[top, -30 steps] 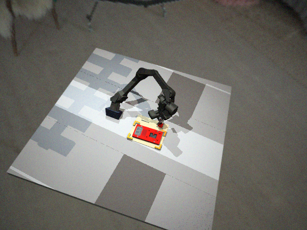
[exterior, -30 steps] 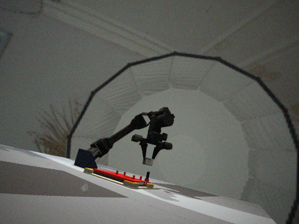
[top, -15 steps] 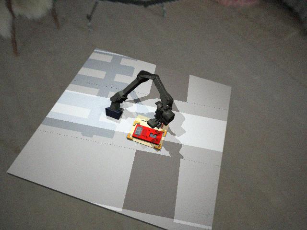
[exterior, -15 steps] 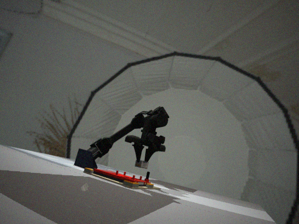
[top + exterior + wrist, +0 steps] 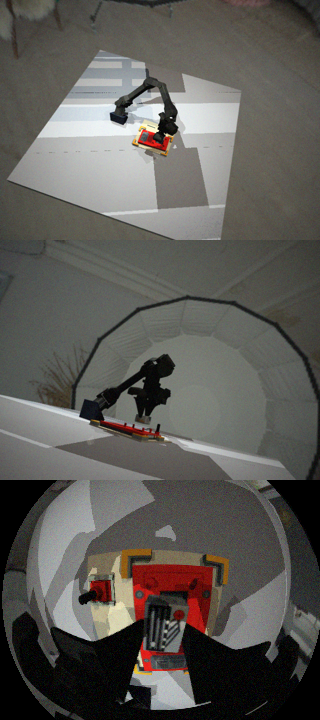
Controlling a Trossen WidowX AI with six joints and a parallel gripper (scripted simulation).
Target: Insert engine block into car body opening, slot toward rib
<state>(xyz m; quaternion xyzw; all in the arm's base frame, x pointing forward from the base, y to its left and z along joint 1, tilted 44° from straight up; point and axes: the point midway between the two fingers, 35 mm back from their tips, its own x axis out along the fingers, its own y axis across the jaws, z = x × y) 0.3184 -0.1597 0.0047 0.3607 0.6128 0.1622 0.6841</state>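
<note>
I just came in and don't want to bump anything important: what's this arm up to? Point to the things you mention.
The arm's gripper (image 5: 144, 416) (image 5: 163, 626) is shut on the grey engine block (image 5: 142, 419) (image 5: 162, 625), holding it up over the red car body (image 5: 144, 142) (image 5: 113, 425) (image 5: 170, 575). The car body lies on a cream board (image 5: 148, 122) (image 5: 102, 622) between orange corner pieces (image 5: 134, 142) (image 5: 140, 436) (image 5: 136, 555). The block is not in its opening yet; it hangs above, so lowering it in and letting go are probably what remain.

Matte-black arm (image 5: 139, 90) (image 5: 130, 381) with chunky joints, tapered dark fingers (image 5: 140, 407), navy block-like base (image 5: 118, 118) (image 5: 89, 410).
</note>
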